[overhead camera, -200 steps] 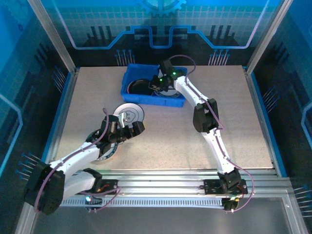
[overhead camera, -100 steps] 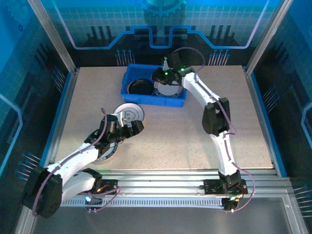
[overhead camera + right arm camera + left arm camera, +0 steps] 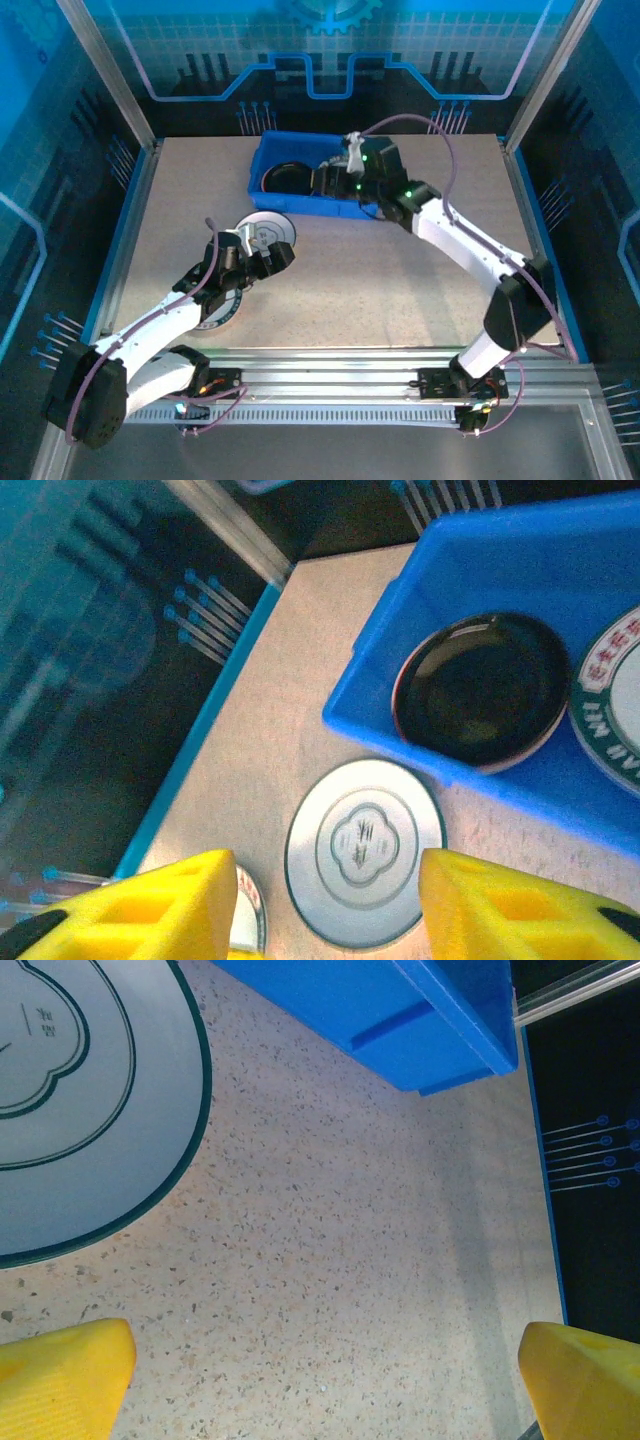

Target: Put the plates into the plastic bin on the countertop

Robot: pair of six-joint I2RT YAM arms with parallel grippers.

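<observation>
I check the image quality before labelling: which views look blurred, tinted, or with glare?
Top external: blue cast from the enclosure, soft detail. Left wrist: countertop speckle sharp, yellow left fingertips blurred. Right wrist: right fingertips soft, glossy black plate carries a faint sheen, left background blurred.

Enclosure back wall point(image 3: 330, 60) is translucent blue with a grid pattern, circuit-style lines and a gear motif point(image 3: 330, 10) at top. Side walls point(image 3: 40, 200) dark, blue line graphics. Aluminium posts point(image 3: 105, 70) at both rear corners — grooved aluminium rails point(image 3: 340, 365) along near edge. Blue-tinted light.
</observation>
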